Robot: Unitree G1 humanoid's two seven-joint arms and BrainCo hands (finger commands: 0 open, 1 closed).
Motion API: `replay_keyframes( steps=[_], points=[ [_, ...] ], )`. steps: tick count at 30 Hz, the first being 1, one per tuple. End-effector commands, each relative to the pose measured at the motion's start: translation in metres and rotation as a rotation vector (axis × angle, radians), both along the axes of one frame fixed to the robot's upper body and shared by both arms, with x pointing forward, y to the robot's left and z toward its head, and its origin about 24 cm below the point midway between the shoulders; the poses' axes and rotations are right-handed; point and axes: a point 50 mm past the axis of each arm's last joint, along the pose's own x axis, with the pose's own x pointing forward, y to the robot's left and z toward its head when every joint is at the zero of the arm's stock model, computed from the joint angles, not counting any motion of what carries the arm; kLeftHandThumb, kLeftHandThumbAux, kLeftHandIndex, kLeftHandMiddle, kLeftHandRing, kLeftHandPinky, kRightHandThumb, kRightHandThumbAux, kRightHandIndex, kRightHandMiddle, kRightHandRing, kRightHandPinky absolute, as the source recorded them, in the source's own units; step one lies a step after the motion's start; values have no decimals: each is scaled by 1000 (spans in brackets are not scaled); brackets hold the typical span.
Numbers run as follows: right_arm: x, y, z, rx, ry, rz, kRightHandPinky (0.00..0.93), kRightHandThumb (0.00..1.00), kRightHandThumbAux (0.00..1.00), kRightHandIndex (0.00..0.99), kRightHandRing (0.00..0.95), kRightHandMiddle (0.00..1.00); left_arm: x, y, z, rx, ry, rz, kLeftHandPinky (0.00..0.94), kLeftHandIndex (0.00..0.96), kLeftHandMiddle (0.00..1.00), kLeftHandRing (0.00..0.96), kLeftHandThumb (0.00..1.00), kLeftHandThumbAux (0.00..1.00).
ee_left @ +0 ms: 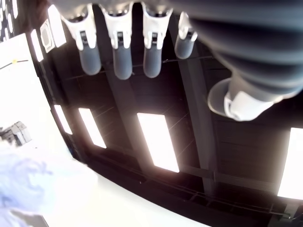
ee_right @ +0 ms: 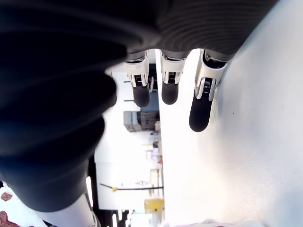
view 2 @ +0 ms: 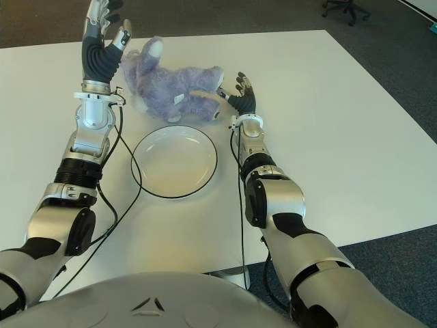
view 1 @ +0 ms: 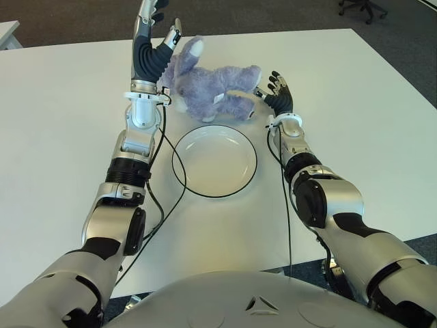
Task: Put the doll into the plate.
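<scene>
— Looking down at your table, where is the doll?

— You have the purple plush doll lying on its side on the white table, just beyond the far rim of the plate. It is outside the plate, and the plate holds nothing.

— And your left hand?

— You see it raised at the doll's head end, on the doll's left, palm turned toward it. Your wrist view shows the fingers straight and spread, gripping nothing.

— Your right hand?

— It shows low by the doll's leg end, on the doll's right, close beside it; you cannot tell whether it touches. Its fingers are extended and apart, holding nothing.

— Anything else?

— A black cable runs from your left wrist along the plate's left edge.
</scene>
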Motion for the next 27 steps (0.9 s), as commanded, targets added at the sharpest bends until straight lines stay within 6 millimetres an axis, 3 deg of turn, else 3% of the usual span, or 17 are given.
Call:
replay_keyframes(
  steps=[1, 12, 27],
  points=[
    [-19, -1, -42, 0, 179, -10, 0, 186, 837, 46, 0, 0, 3, 5, -2, 24, 11, 25, 118, 57, 153, 135, 479, 390],
    [-19, 0, -42, 11, 181, -10, 0, 181, 829, 41, 0, 0, 8, 14, -2, 87, 14, 38, 110, 65, 157, 128, 478, 341],
    [-18, 0, -41, 18, 179, -11, 0, 210, 825, 46, 0, 0, 12, 19, -2, 143, 46, 47, 126, 49, 138, 116, 507, 347]
  ],
)
